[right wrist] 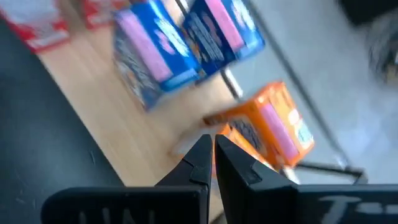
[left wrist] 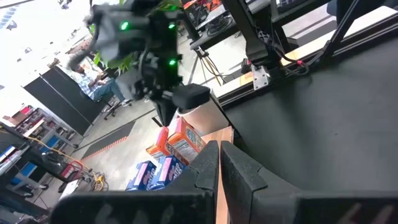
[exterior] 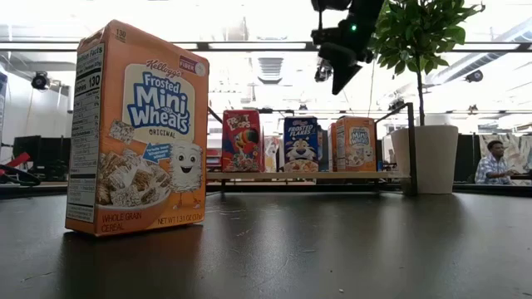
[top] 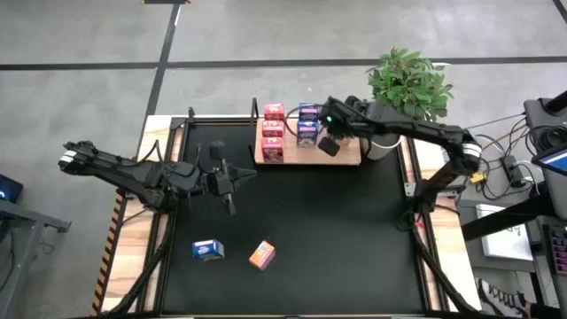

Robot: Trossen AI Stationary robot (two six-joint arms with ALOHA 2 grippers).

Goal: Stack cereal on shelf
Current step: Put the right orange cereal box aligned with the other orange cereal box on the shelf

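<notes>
cereal boxes part shelved, two remain on desk

the shelf, a light-wood board with a thin black frame, lies flat at the far edge of the black desk, its long axis running left to right. on it stand three red boxes in a row running front to back at the left end, blue boxes beside them, and two orange boxes further right. in the low view the shelved boxes stand upright, fronts facing the camera; readable print includes "frosted flakes" on a blue box and "mini wheats" on an orange one.

two boxes sit well apart from the shelf, near the front of the desk: a blue box and, just to its right, an orange box. the latter stands upright and reads "kellogg's frosted mini wheats original, whole grain cereal".

the right claw hangs above the shelf beside the blue boxes, fingers together, holding nothing. the left claw waits over the left middle of the desk, fingers pressed together, empty.

a potted plant stands just past the shelf's right end.
</notes>
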